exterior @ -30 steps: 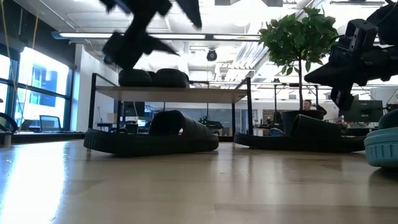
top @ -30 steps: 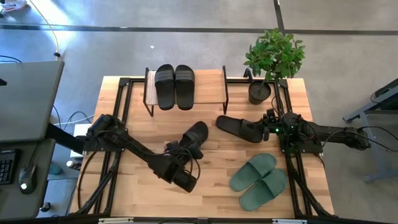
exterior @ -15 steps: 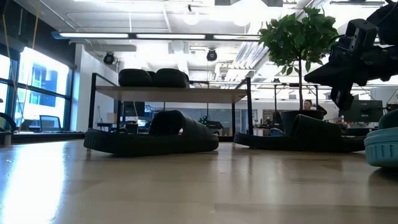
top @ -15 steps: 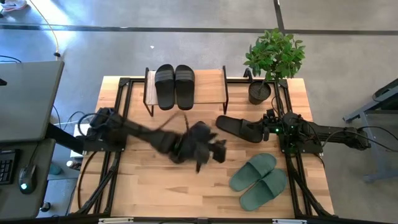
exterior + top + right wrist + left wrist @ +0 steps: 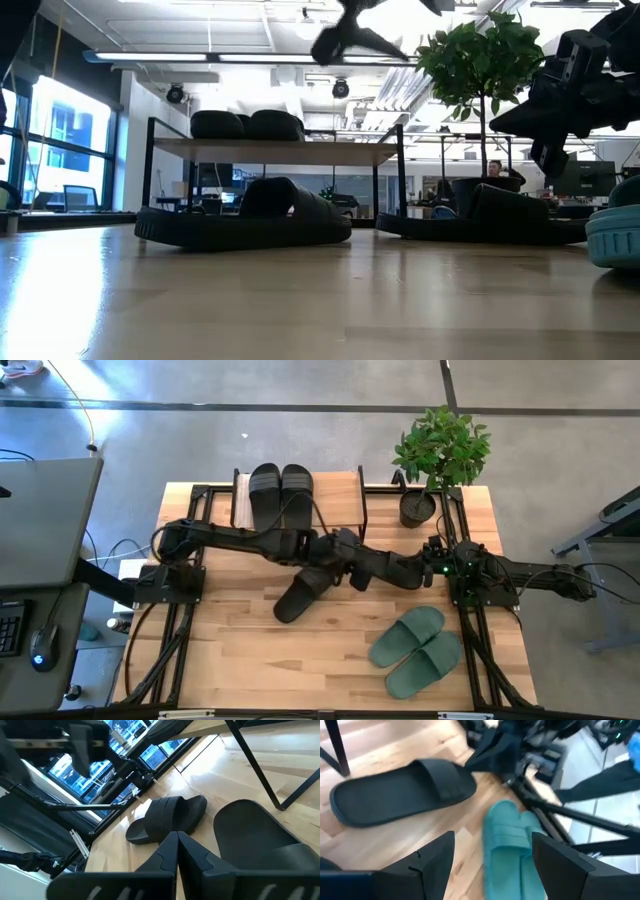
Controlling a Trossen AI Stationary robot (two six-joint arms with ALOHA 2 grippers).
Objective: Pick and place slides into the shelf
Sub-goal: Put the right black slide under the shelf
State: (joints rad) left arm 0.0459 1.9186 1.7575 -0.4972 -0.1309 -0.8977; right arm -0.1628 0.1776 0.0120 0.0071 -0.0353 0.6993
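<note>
Two black slides [image 5: 281, 499] lie side by side on the shelf [image 5: 340, 495] at the table's far edge. One black slide [image 5: 303, 591] lies flat mid-table, a second black slide [image 5: 383, 566] to its right, and the green pair [image 5: 415, 650] sits near the right front. My left gripper [image 5: 355, 568] hovers open above the table between the two loose black slides; its wrist view shows the second black slide [image 5: 400, 790] and the green pair [image 5: 510, 845] beyond the open fingers [image 5: 432, 857]. My right gripper [image 5: 177, 837] is shut, raised [image 5: 545, 120] beside that second slide [image 5: 255, 840].
A potted plant [image 5: 440, 460] stands at the far right corner, just behind the right arm. Black frame rails [image 5: 195, 520] run along both table sides. Bare wood [image 5: 240, 640] lies in the near left part. The shelf's right half [image 5: 338, 500] is bare plank.
My left arm has swung fast from the near middle of the table toward the far right, passing over the mid-table black slide, and now reaches out toward the second black slide. Neither slide has shifted. The right arm has kept still.
</note>
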